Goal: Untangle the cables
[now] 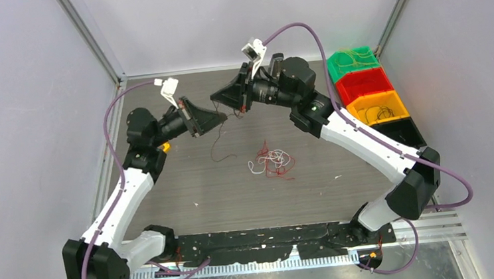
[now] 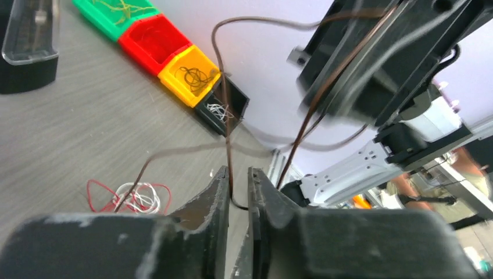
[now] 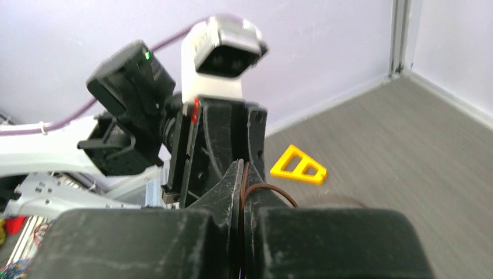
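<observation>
From above, the left gripper (image 1: 224, 118) and right gripper (image 1: 215, 97) hovered close together over the table (image 1: 340, 172), a dark brown cable (image 1: 215, 148) dangling from them, the red-and-white tangle (image 1: 271, 161) lying apart on it. The left wrist view showed its 2 fingers (image 2: 212, 197) parted around that cable; the right wrist view showed its 2 fingers (image 3: 229, 186) clamped on it.

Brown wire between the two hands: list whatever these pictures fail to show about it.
- Top view: the brown wire is too thin to trace between the left hand and the right hand.
- Left wrist view: its upper stretch blurs where it meets the right hand, close to the lens.
- Right wrist view: only a short loop shows; the hand's fingers hide the rest.
- Left wrist view: its low end crosses the red and white tangle; contact unclear.
</observation>
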`<action>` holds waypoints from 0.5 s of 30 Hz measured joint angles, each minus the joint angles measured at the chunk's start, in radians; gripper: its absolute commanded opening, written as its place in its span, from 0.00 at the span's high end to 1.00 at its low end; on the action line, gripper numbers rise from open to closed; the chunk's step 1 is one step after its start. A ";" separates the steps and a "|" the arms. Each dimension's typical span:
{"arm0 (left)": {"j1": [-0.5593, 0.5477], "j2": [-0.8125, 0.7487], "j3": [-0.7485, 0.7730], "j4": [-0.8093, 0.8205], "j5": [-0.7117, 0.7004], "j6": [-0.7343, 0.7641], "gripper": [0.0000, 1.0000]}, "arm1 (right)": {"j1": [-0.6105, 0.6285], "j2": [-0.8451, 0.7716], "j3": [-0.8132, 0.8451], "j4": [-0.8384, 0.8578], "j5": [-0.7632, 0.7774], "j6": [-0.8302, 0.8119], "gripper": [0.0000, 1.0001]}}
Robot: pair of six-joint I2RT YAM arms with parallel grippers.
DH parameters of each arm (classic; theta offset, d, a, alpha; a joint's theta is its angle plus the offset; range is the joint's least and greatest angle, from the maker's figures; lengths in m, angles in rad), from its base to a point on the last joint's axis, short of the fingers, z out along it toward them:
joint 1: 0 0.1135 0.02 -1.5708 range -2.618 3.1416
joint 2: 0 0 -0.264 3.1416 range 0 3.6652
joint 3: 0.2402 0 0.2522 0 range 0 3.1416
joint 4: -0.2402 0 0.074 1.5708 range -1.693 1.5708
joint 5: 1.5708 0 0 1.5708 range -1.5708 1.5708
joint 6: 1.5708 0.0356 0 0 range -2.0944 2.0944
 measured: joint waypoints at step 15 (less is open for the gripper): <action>0.346 -0.222 0.085 -0.250 0.176 0.495 0.00 | -0.052 -0.190 -0.037 0.109 -0.027 -0.093 0.95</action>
